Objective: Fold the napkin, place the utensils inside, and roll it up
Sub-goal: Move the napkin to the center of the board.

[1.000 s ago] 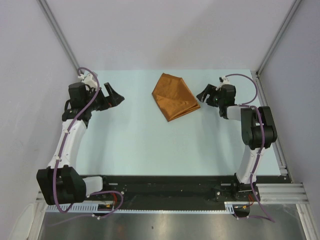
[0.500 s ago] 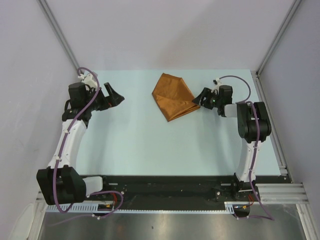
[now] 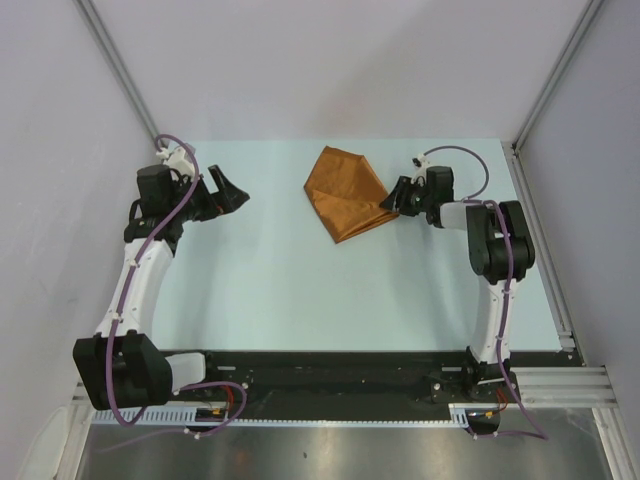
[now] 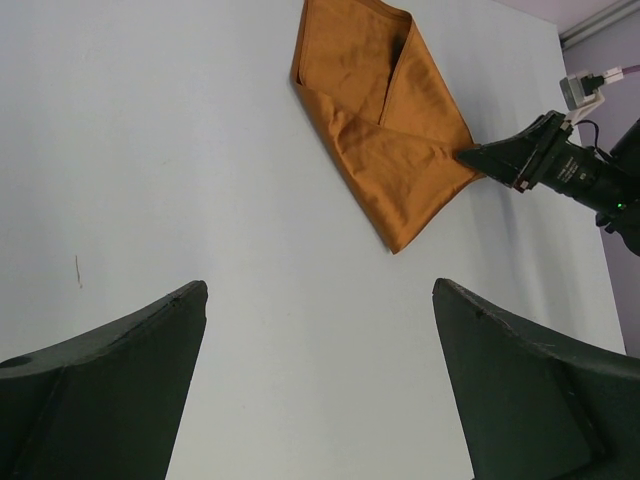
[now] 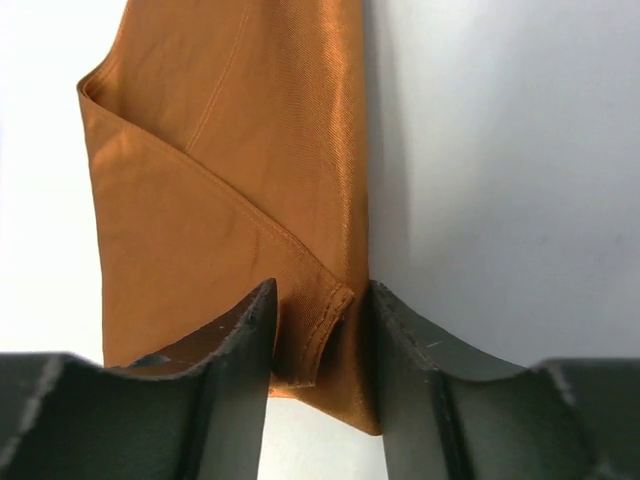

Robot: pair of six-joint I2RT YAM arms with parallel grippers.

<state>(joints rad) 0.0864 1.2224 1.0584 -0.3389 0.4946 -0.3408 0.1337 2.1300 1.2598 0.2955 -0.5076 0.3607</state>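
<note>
Right end effector (image 5: 320, 300) straddles the napkin (image 5: 220, 150) corner, possibly not yet clamped.

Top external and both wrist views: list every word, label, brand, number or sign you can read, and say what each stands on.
None: there is no readable text on the napkin, the table, the left arm or the right arm.

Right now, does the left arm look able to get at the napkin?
Probably yes. Only bare table lies between the open left gripper and the napkin; the right gripper straddles its far corner, out of the way.
</note>
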